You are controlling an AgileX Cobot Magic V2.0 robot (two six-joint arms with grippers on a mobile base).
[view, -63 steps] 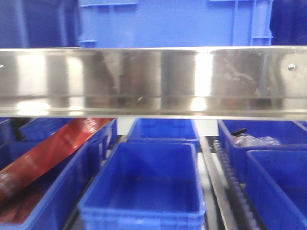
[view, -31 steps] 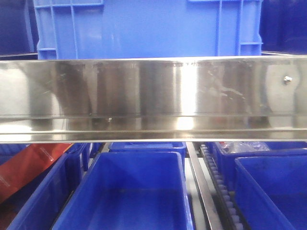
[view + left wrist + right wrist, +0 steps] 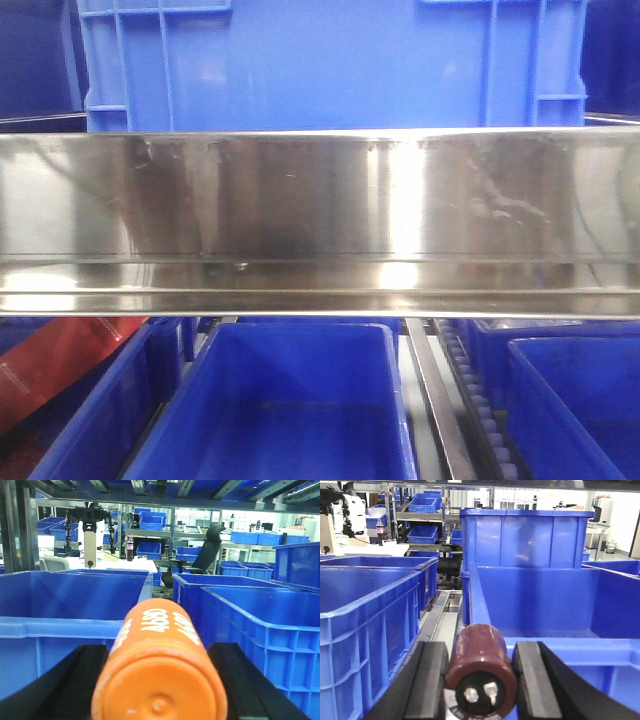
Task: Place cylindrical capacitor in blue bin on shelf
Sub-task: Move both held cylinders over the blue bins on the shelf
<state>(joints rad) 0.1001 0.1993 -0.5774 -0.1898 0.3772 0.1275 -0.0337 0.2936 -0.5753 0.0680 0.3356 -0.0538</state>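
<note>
**Right gripper (image 3: 481,682) clamps the brown cylindrical capacitor (image 3: 480,652) at the near rim of a blue bin (image 3: 545,597) on the shelf (image 3: 320,210).**

The capacitor lies end-on between the black fingers (image 3: 431,680), terminals toward the camera, at the bin's near left corner and not inside it. The left gripper (image 3: 160,690) grips an orange cylinder (image 3: 159,680) marked "4680", with blue bins to both sides. In the front view the shelf's steel rail spans the frame, with a large blue crate (image 3: 330,60) above and lower bins (image 3: 290,335) beneath.

shelf rail (image 3: 320,220) across middle | crate (image 3: 330,60) above it | bin (image 3: 280,400) below | roller track (image 3: 478,398) right of bin
</note>
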